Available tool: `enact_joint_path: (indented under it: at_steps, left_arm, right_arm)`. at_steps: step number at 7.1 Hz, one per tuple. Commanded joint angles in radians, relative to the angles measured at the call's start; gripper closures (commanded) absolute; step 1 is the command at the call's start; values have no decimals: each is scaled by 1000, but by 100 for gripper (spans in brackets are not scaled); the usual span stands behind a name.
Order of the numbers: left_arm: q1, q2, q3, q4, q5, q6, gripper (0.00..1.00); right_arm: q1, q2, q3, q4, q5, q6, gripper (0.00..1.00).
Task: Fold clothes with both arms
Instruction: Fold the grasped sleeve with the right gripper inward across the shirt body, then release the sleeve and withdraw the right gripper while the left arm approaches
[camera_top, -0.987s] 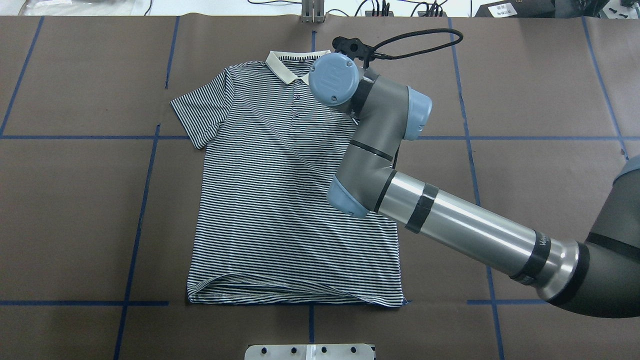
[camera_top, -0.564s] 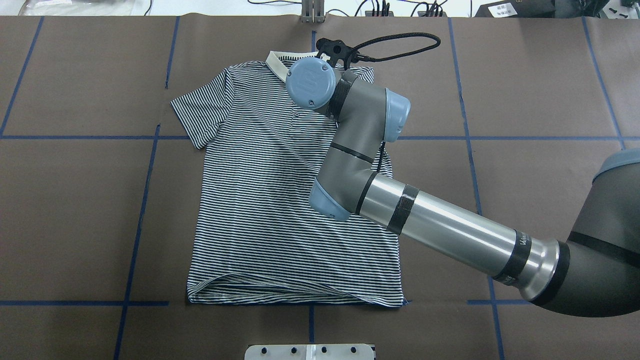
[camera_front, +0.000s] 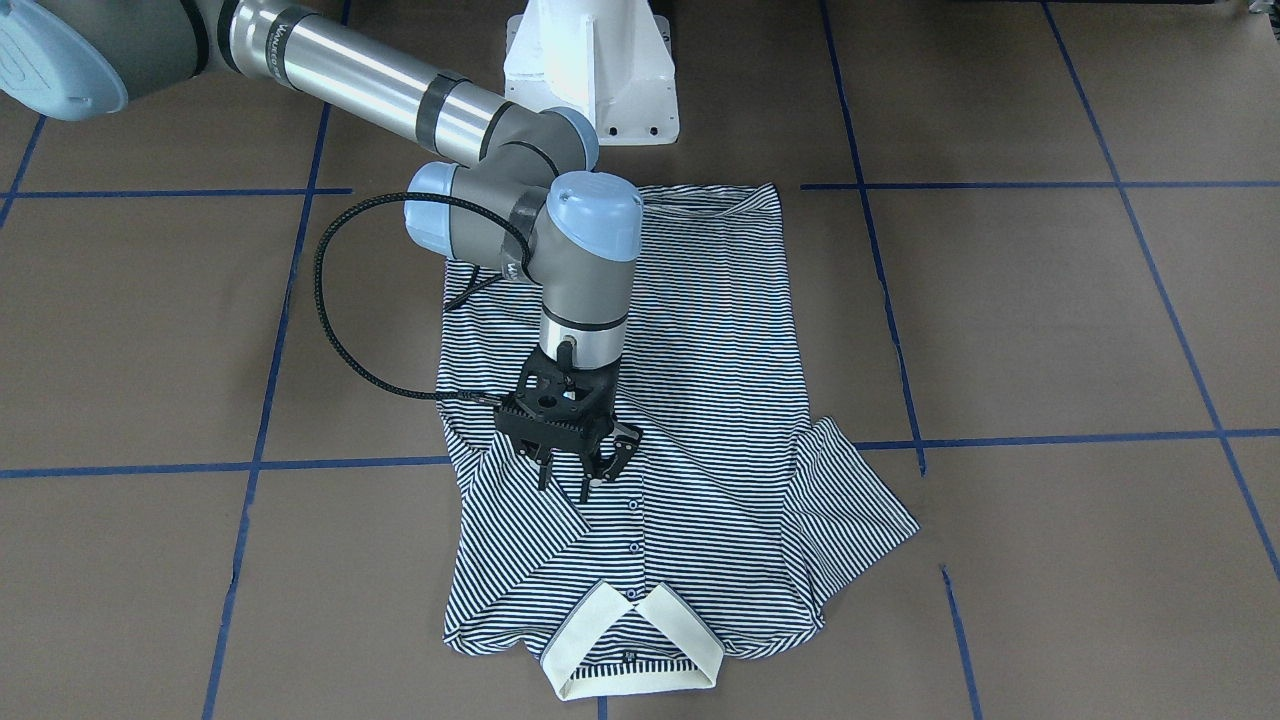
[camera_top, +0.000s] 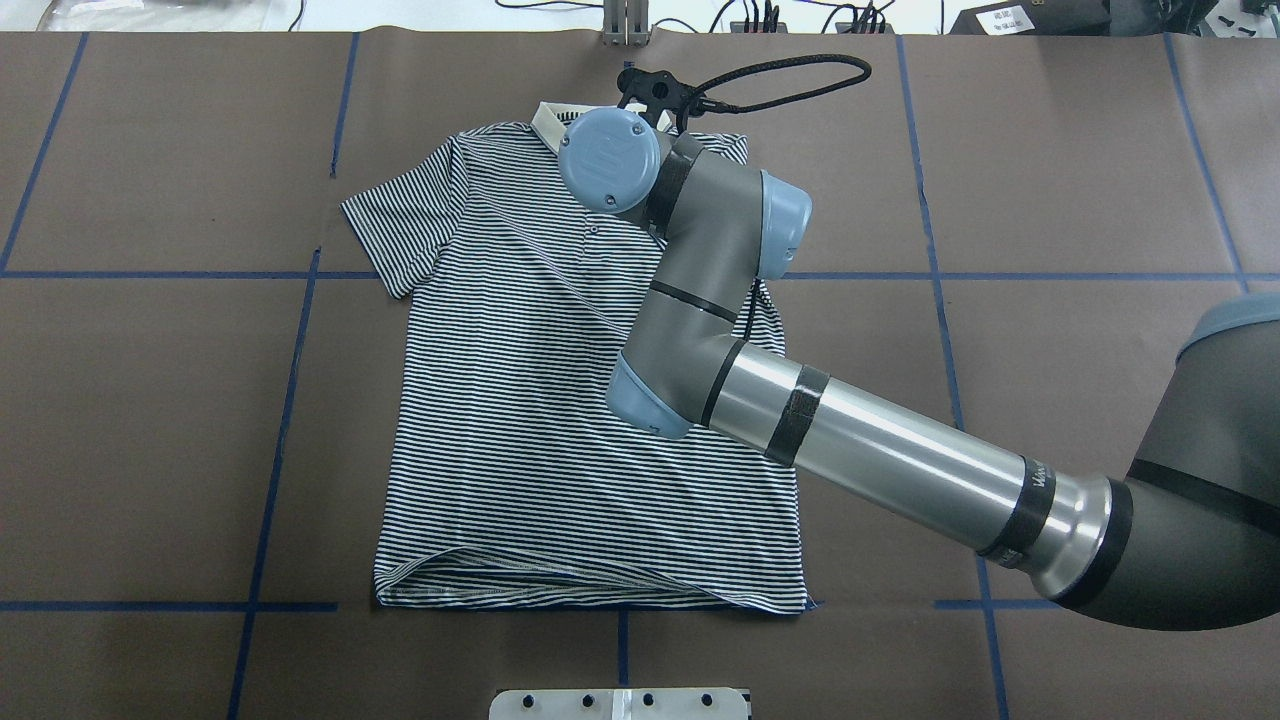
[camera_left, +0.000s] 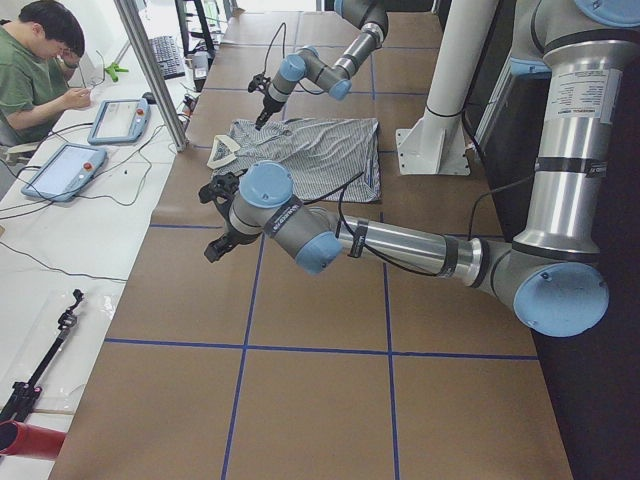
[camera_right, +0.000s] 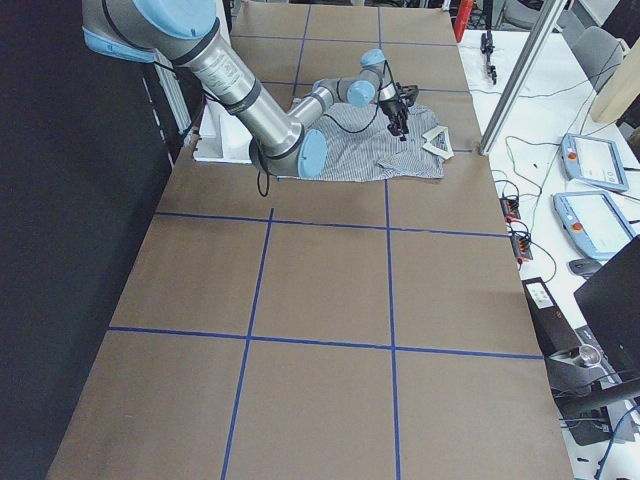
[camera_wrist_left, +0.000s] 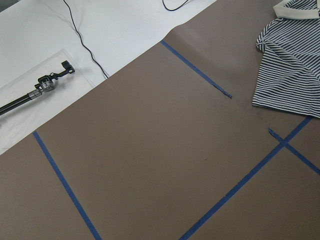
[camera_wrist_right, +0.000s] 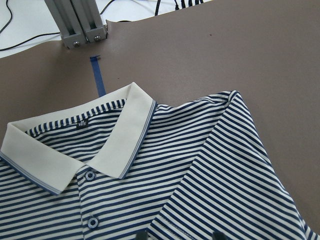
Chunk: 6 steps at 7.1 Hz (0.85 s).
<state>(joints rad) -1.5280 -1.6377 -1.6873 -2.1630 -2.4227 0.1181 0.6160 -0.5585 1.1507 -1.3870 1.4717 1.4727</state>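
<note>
Polo shirt (camera_top: 520, 420) is laid front up on the brown-papered surface (camera_top: 150, 420), which is marked by a grid of blue tape. Its cream collar (camera_front: 632, 640) is turned toward the far edge and its hem toward the white pedestal base (camera_front: 590, 70). The sleeve on the robot's left (camera_front: 850, 510) is spread flat, while the other sleeve (camera_front: 515, 520) is seen folded in across the chest. The right hand (camera_front: 583, 478) is held just above that folded sleeve, beside the button placket, its fingers spread apart with nothing between them. In the overhead view, part of the collar and chest is hidden by the right arm (camera_top: 880, 460) and its looped black cable (camera_top: 790, 75). The left hand (camera_left: 222, 215) is held off the shirt over bare surface; whether it is wide or narrow cannot be told. Beyond the far edge, a seated person (camera_left: 35, 75) and two tablets (camera_left: 62, 170) are seen.
</note>
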Motion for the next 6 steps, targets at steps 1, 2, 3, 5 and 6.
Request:
enact_joint_path:
  at_steps: [1, 2, 3, 5, 6]
  left_arm:
    - [14, -23, 15, -26, 5, -21, 0]
    - [44, -52, 18, -34, 7, -84, 0]
    - [113, -62, 23, -69, 7, -192, 0]
    - [273, -153, 46, -70, 99, -506, 0]
    - [346, -193, 58, -67, 158, -652, 8]
  right_arm:
    - [104, -6, 21, -24, 197, -142, 0]
    - [170, -56, 90, -44, 276, -270, 0]
    - [244, -158, 192, -43, 379, -390, 0]
    - [417, -349, 321, -30, 543, -687, 0]
    - [515, -456, 346, 46, 691, -806, 0]
